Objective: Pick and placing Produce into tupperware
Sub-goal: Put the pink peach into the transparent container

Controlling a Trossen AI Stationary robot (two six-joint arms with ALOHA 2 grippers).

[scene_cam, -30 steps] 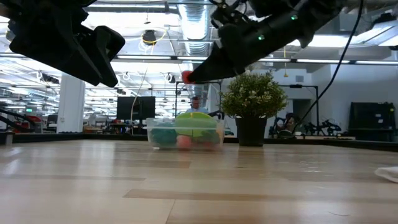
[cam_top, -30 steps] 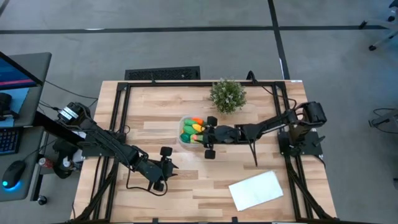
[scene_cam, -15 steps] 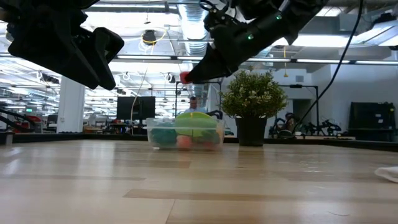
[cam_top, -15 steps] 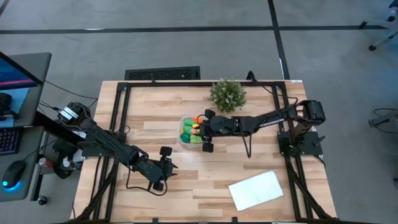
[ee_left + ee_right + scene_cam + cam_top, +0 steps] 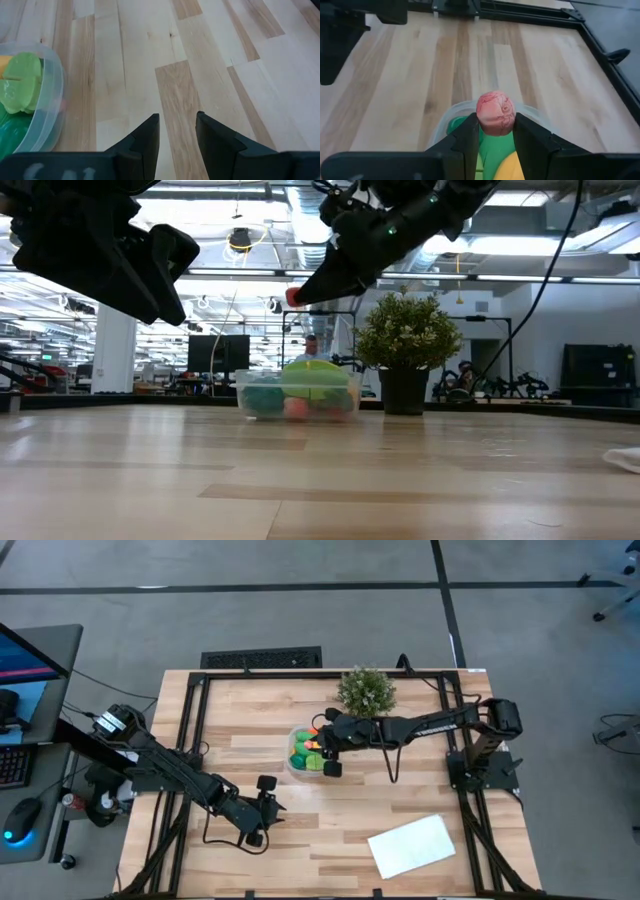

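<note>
Right gripper [image 5: 495, 131], clamped on a red berry [image 5: 494, 113], hung above the clear tupperware [image 5: 297, 395] at frame centre, where an off-centre release risked bouncing it off the heaped produce [image 5: 309, 750].

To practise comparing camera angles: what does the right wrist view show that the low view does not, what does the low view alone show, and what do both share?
Only the right wrist view: the berry's mottled surface between the right gripper's fingers.
Only the low view: the potted plant, the room behind, and the left gripper hanging above the table.
Both: the right gripper shut on the red berry above the tupperware, which already holds green produce.
</note>
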